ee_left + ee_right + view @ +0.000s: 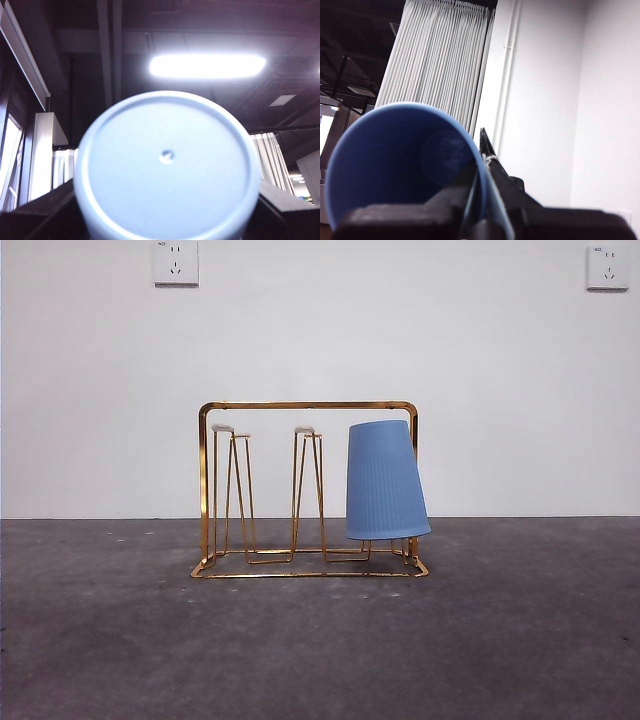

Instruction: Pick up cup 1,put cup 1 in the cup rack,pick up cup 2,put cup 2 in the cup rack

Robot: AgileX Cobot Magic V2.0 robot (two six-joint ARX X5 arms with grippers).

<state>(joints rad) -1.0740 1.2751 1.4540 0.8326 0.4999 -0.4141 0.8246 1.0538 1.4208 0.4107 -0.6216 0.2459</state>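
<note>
The left claw (pixel 166 202) was closed on a pale cup (pixel 167 165), one black jaw against each side of it. The cup's flat round base faced the wrist camera, so its long axis ran straight out from the claw and its mouth pointed away. Behind it showed only the ceiling and a strip light (pixel 207 66), so this claw seemed to be raised and aimed upward.

The right claw (pixel 479 167) was also closed, pinching the rim wall of a blue cup (pixel 395 160) with one jaw inside the mouth and the other outside. This cup's open mouth faced the camera, with curtains (pixel 440 65) and a white wall beyond.

Neither claw appeared in the front view, so I could not tell which arm was nearer the rack (pixel 300 405). The rack stood at the centre of that frame on the dark table (pixel 320 660). A third cup (pixel 383 480) sat mouth down on the right prongs, leaning a little to the right. The left prongs (pixel 232 432) and the middle prongs (pixel 307 432) stood upright and bare. In my judgement, the next placement would depend on turning a held cup mouth down, its axis in line with a free pair.
</note>
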